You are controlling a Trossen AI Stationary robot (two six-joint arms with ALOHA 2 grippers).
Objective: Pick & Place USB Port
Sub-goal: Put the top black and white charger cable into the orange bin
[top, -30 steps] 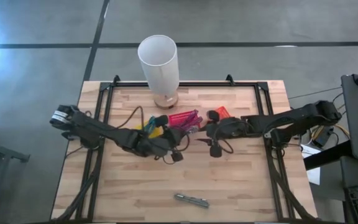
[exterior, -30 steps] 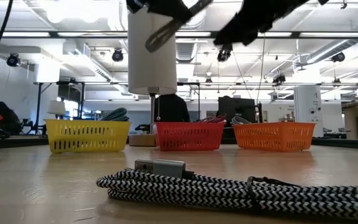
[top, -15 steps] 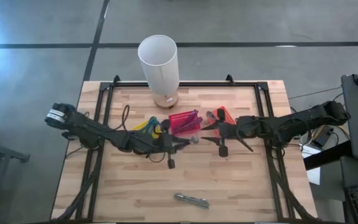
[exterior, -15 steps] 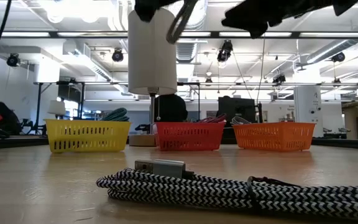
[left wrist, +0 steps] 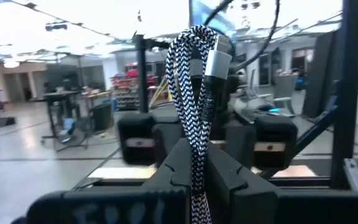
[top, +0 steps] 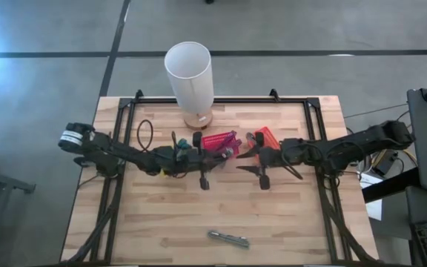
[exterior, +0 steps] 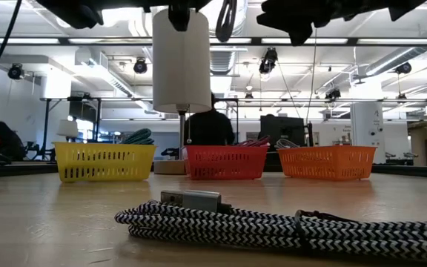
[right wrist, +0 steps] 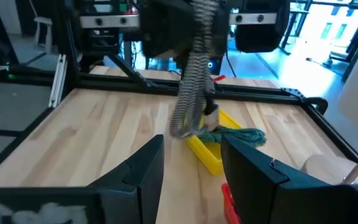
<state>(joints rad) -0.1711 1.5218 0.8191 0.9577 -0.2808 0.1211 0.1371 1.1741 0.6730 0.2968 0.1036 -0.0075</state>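
Note:
A black-and-white braided USB cable (left wrist: 196, 81), bundled in a loop with a silver plug (left wrist: 217, 60), sits in my shut left gripper (top: 224, 154) above the table's middle, next to the red basket (top: 219, 141). My right gripper (top: 245, 157) faces it from the right. It is open, and the bundle (right wrist: 190, 87) hangs a little ahead of its fingers. A second braided cable (exterior: 273, 222) with a metal plug lies flat on the table near the front edge (top: 228, 238). A yellow basket (top: 170, 150) and an orange basket (top: 265, 135) flank the red one. My left gripper pinches the looped cable bundle (left wrist: 197, 134) between its two fingers, several strands together. The fingers come about level from the table's left. The loop and the plug reach out beyond the fingertips, lifted clear of the table.
A tall white cylinder on a wooden foot (top: 190, 74) stands at the far edge behind the baskets. A black frame (top: 124, 119) runs along the table's sides. Bare wood lies between the arms and the front cable.
My left gripper has risen a little and tipped up from a downward slant to about level. The cable bundle has swung up with it, still held. My right gripper has tipped up a little and stays open.

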